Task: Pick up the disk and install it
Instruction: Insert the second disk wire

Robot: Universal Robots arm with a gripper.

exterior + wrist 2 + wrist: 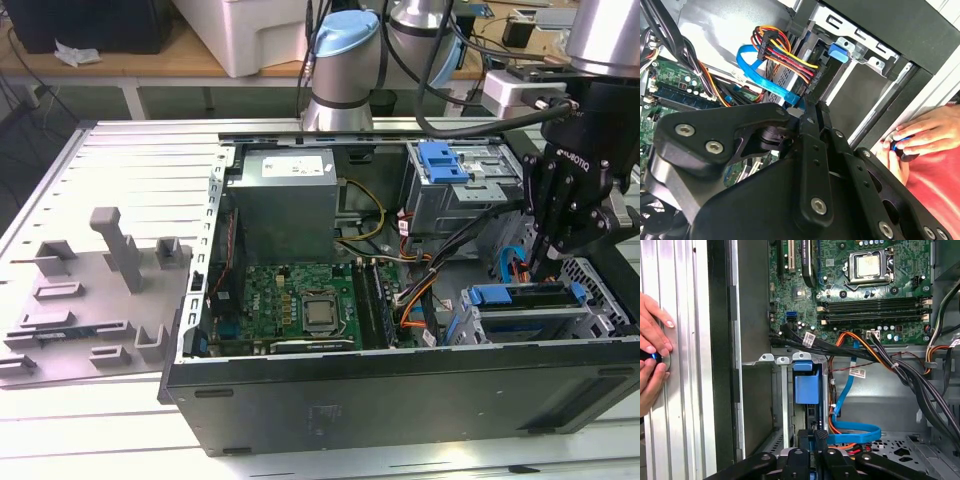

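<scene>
Disk (525,296) sits in the lower bay, just beneath the tool (535,268).

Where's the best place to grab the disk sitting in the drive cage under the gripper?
Probably take the disk by its blue top rail, coming from straight above. It sits edge-on in the metal cage, whose walls appear to cover its flat faces, leaving that strip exposed.

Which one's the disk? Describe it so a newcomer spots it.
Start at the open computer case on the slatted table. At its end on the exterior view's right, just under the black gripper, the disk sits edge-on in the near drive cage: a blue strip over silver metal. The other blue part, a bracket, sits atop the farther cage near the arm's base.
</scene>
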